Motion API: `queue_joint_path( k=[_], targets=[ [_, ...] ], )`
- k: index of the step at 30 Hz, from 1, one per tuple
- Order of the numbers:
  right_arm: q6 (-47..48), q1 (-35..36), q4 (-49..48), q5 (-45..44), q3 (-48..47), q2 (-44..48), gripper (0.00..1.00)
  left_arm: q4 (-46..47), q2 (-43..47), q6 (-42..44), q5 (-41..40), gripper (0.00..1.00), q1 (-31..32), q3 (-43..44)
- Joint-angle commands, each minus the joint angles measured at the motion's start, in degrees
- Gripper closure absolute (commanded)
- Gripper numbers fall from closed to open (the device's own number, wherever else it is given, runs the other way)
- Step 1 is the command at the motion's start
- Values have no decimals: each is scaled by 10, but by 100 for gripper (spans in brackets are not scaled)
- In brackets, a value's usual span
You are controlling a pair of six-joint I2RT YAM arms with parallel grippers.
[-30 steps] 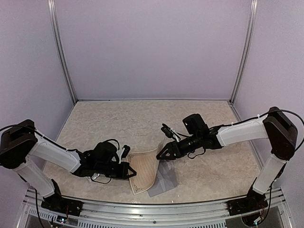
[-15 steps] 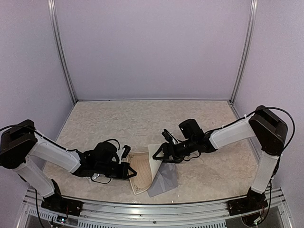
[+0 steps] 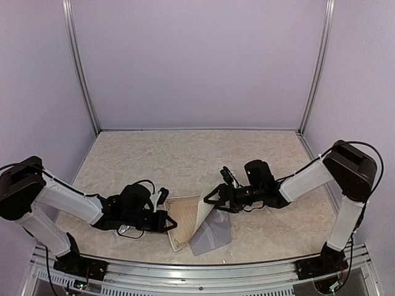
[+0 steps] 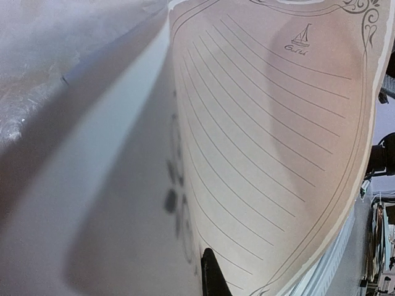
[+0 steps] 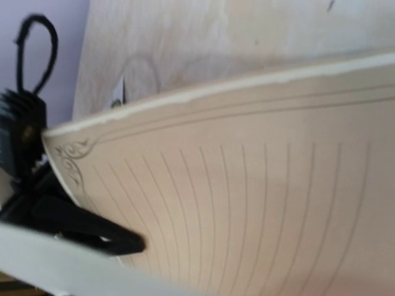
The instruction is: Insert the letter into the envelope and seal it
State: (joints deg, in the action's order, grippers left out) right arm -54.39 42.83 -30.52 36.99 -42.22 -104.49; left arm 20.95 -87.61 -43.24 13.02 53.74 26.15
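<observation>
My left gripper (image 3: 169, 222) is pinched shut on the letter (image 3: 187, 214). My right gripper (image 3: 208, 200) meets its raised edge, grip unclear. I should bow it gently, steering that edge into the envelope (image 3: 215, 233).

Cream lined letter (image 3: 187, 217) with scrolled border, bowed upward: one edge pinched in left claw (image 3: 171, 223), opposite edge raised at right claw (image 3: 210, 198). Grey envelope (image 3: 214, 233) flat on tabletop (image 3: 154, 160), beneath right claw, partly under letter.
</observation>
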Motion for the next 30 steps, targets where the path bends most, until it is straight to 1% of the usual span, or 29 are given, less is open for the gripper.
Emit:
queue_joint_path(
  k=[1, 4, 6, 7, 8, 11, 12, 14, 17, 22, 26, 30],
  targets=[
    [-21, -12, -54, -28, 17, 36, 17, 12, 13, 4, -6, 100, 1, -9],
    [-19, -14, -29, -44, 13, 36, 24, 12, 14, 5, -7, 100, 0, -9],
    [-21, -16, -35, -42, 15, 33, 28, 11, 14, 4, -6, 100, -2, -10],
    [-18, -17, -39, -35, 12, 30, 28, 12, 14, 5, -4, 100, -3, -10],
    [-13, -16, -42, -26, 7, 26, 27, 12, 14, 5, -4, 100, -3, -9],
    [16, -7, -35, 12, -18, 12, 19, 15, 13, 8, 3, 100, -3, -9],
    [33, -3, -25, 21, -30, 10, 19, 15, 13, 9, 3, 100, -3, -8],
    [70, 9, 14, 29, -56, 4, 19, 16, 12, 12, 7, 100, -3, -5],
    [122, 26, 70, 35, -92, -7, 23, 16, 10, 14, 11, 100, -3, -3],
    [184, 51, 179, 13, -146, -32, 33, 16, 10, 16, 11, 100, -4, 0],
    [205, 66, 216, -1, -164, -45, 38, 16, 9, 16, 11, 100, -4, 0],
    [226, 80, 245, -12, -171, -47, 39, 16, 9, 13, 9, 100, -4, 0]
  ],
)
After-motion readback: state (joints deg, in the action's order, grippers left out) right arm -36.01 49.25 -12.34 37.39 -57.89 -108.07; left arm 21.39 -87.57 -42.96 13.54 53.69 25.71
